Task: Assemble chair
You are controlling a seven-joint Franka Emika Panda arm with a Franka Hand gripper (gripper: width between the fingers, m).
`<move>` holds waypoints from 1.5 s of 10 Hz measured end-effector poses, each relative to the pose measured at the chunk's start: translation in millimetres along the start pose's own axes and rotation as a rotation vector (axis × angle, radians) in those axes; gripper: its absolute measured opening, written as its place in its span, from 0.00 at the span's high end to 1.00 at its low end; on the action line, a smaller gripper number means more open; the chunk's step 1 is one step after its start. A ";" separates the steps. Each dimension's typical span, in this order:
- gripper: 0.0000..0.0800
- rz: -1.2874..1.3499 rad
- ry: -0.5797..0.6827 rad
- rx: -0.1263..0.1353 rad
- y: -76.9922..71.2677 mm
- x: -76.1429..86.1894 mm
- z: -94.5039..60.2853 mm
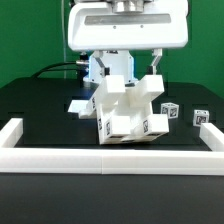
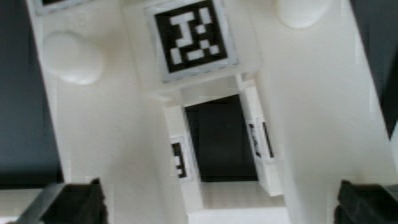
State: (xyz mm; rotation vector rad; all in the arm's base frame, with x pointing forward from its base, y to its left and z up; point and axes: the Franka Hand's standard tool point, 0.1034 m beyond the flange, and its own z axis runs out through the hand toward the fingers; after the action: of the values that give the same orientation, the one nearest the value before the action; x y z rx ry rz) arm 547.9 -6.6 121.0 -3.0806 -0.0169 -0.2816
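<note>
The partly joined chair is a cluster of matte white blocky pieces with small black-and-white tags, standing just behind the front of the border frame. My gripper hangs open right over its top, one finger on each side of the upper piece. In the wrist view a white chair panel fills the picture, with a tag and a dark rectangular opening. The dark fingertips of my gripper show at both lower corners, either side of the panel. Whether they touch it I cannot tell.
A long low white border frame runs along the front and up both sides. Two small tagged white pieces stand at the exterior view's right. A flat white piece lies left of the chair. The arm's white base stands behind.
</note>
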 end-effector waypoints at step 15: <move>0.19 -0.014 0.050 -0.019 -6.5 25.6 3.4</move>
State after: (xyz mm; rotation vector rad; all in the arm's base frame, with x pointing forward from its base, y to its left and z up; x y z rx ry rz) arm 573.6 0.2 122.7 -3.0923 -0.0335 -0.3619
